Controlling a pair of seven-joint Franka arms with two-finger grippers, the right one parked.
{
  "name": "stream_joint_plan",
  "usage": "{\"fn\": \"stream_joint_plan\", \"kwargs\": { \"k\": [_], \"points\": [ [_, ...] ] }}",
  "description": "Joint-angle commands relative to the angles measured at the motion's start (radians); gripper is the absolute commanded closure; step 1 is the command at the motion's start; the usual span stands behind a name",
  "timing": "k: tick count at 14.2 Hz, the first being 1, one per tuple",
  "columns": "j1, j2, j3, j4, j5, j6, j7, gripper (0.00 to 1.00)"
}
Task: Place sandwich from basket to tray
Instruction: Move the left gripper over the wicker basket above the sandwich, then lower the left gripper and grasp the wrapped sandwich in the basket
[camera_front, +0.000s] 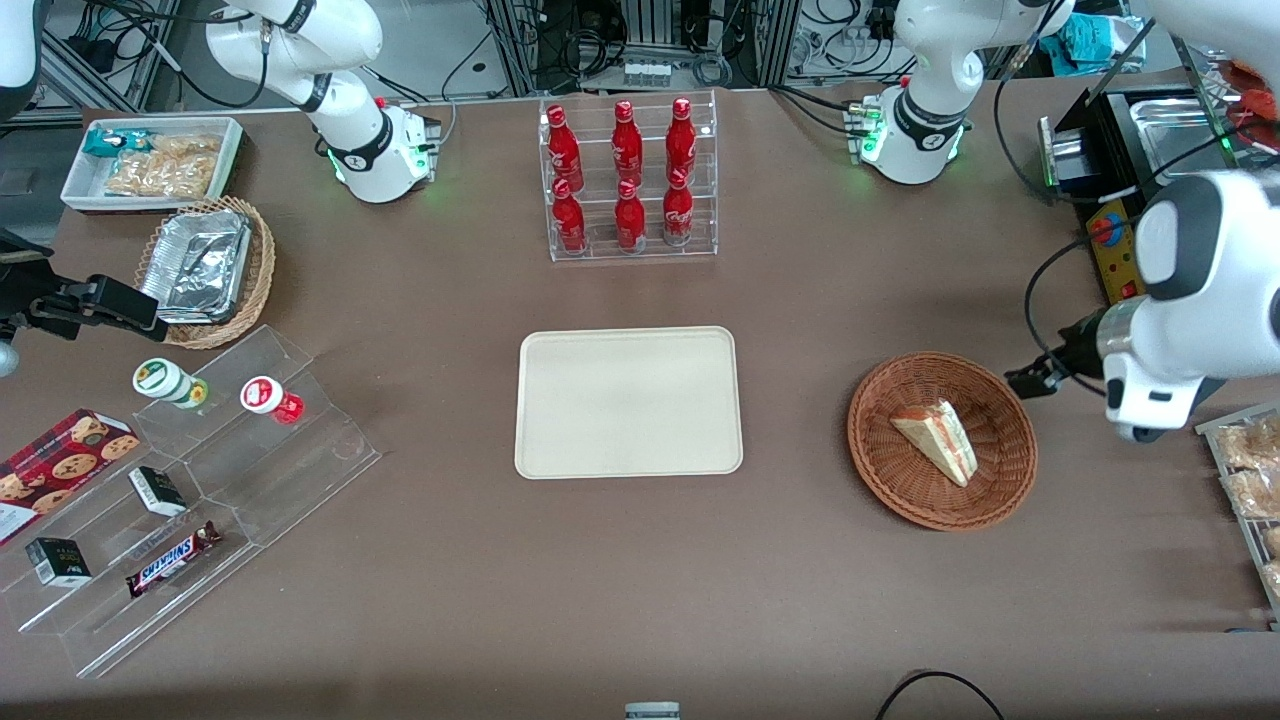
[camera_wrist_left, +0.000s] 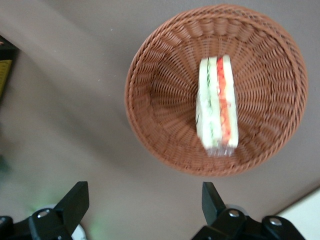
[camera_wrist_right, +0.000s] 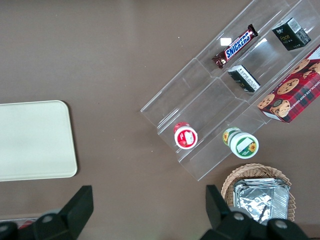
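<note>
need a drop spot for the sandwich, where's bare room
The tray is bare all over. Brown table lies open between it and the basket holding the sandwich. The gripper, fingers open, hovers beside the basket.

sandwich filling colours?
Green and red-orange between white bread on the sandwich; clearest in left wrist view.

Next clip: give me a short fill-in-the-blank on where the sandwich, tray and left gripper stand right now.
1. The sandwich lies in the ____.
2. The tray holds ____ items.
3. The gripper is above the table beside the basket, fingers ____ and holding nothing.
4. The bottle rack holds ____ red bottles.

Missing words: basket; no; open; six
</note>
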Motion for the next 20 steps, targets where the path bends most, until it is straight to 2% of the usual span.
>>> {"fn": "stream_joint_plan", "kwargs": {
  "k": [1,4,10,16,17,19,20],
  "points": [
    [-0.031,0.062,-0.006,0.001,0.016,0.092,-0.135,0.0],
    [-0.074,0.117,-0.006,-0.01,0.018,0.199,-0.277,0.0],
    [-0.095,0.113,-0.006,-0.193,0.019,0.434,-0.278,0.0],
    [-0.094,0.139,-0.004,-0.272,0.021,0.561,-0.272,0.0],
    [-0.092,0.148,-0.004,-0.274,0.019,0.583,-0.272,0.04],
    [-0.094,0.168,-0.004,-0.27,0.019,0.595,-0.268,0.46],
    [-0.094,0.17,-0.004,-0.26,0.019,0.594,-0.266,0.6]
  ]
}}
